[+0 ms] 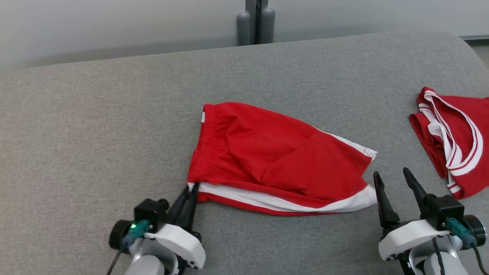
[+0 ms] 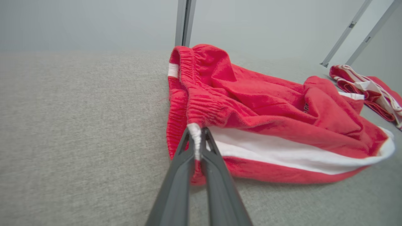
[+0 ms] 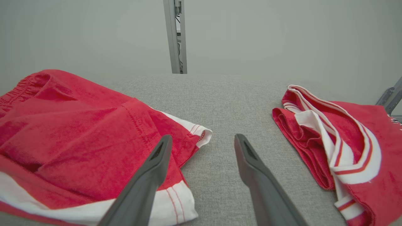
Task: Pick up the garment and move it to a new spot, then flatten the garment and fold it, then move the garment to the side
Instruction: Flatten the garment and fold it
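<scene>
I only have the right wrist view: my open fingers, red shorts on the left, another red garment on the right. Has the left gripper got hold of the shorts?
Observer: Yes. The left gripper is shut on the red shorts, pinching the end of the white stripe at the near corner of the waistband.
Operator: How do both grippers sit from above?
Observer: In the head view both are at the shorts' near edge: left at the waistband end, the right gripper open beside the leg hem corner.
Operator: Is the waistband flat?
Observer: No, the left wrist view shows it gathered and rumpled.
</scene>
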Motion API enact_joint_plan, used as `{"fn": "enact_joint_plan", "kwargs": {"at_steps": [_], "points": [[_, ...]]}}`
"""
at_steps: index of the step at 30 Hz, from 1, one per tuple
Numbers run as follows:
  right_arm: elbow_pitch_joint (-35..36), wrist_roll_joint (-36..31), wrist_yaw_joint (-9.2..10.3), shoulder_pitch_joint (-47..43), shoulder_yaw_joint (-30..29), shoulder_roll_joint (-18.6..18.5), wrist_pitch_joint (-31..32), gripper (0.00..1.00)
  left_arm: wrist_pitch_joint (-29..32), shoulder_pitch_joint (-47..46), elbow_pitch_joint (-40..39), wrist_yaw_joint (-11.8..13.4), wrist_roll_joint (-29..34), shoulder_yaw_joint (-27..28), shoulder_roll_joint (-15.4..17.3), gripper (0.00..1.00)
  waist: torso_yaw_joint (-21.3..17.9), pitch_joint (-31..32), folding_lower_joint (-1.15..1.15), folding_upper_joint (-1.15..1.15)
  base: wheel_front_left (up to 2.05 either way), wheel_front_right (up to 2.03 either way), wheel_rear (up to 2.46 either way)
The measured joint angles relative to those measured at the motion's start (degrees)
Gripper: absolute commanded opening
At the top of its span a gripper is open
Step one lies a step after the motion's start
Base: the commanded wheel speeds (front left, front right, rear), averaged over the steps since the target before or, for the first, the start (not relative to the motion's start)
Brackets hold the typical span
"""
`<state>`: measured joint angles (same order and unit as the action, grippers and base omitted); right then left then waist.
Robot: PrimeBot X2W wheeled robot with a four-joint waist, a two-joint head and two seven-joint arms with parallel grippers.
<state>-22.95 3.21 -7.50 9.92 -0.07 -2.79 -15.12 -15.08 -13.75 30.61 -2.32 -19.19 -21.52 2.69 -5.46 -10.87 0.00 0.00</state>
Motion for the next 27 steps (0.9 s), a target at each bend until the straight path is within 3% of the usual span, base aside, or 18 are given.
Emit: {"fn": "enact_joint_plan", "kwargs": {"at_steps": [8,17,27], "points": [[-0.5,1.1,0.00,-0.1,3.5,0.0,0.0,1.00,0.0,0.6,-0.5,3.3,3.4,10.6,0.1,0.00,1.9,0.8,0.00,0.00,0.00,0.00,0.00],[-1.7,2.5,0.01,-3.1,14.2,0.0,0.0,1.00,0.0,3.6,1.9,4.4,5.4,19.6,0.1,0.00,2.0,2.9,0.00,0.00,0.00,0.00,0.00],[-4.6,6.5,0.00,-5.6,27.3,-1.5,0.0,1.00,0.0,5.1,2.8,3.9,6.0,21.9,0.1,0.00,2.3,4.1,0.00,0.00,0.00,0.00,0.00]]}}
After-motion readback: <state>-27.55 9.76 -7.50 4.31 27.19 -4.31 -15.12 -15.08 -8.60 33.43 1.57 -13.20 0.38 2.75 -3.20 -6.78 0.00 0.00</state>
